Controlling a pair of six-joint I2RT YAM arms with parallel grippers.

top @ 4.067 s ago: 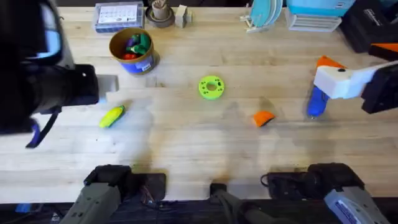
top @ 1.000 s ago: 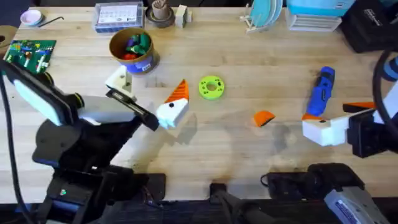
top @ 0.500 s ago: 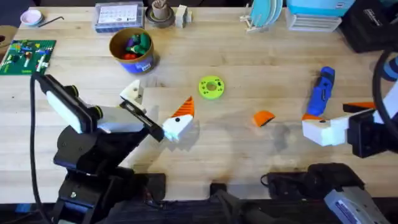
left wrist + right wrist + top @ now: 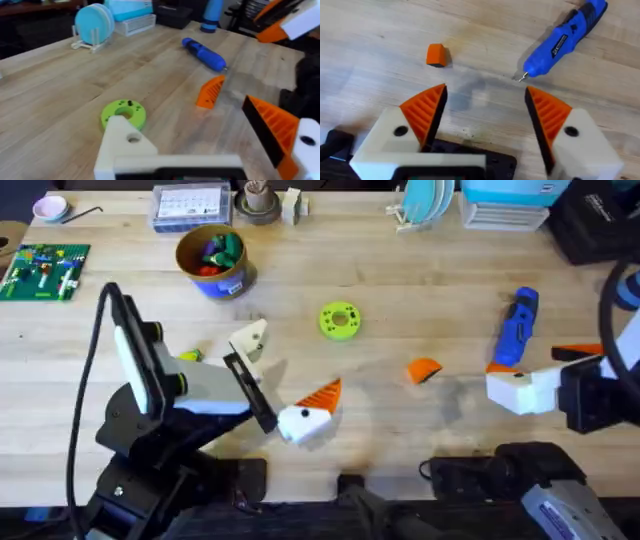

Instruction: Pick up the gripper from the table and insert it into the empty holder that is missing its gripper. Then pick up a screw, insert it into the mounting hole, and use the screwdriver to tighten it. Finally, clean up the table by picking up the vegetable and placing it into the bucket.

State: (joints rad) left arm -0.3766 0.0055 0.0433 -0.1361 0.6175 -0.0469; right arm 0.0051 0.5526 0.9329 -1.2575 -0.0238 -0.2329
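The bucket [image 4: 212,260] stands at the far left of the table [image 4: 400,270], well to the left of the green ring-shaped disc [image 4: 339,320]. Nearer than the bucket and also left of the disc, the vegetable [image 4: 188,356] peeks out beside the left arm. The left gripper [image 4: 285,380] hangs over the table just on the near side of the disc, its fingers spread wide and holding nothing: one is the holder [image 4: 248,340] (a plain white block with no orange tip), the other carries an orange wedge. In the left wrist view the holder [image 4: 125,145] sits close before the disc [image 4: 123,112]. The gripper [image 4: 424,369], a loose orange wedge, lies flat on the table to the right of the disc, apart from both pairs of fingers. Further right of the disc lies the screwdriver [image 4: 516,328]. The right gripper [image 4: 540,372] hovers just beside the screwdriver's near end, fingers wide apart and empty; from the right wrist view the screwdriver [image 4: 563,39] points its metal tip toward them.
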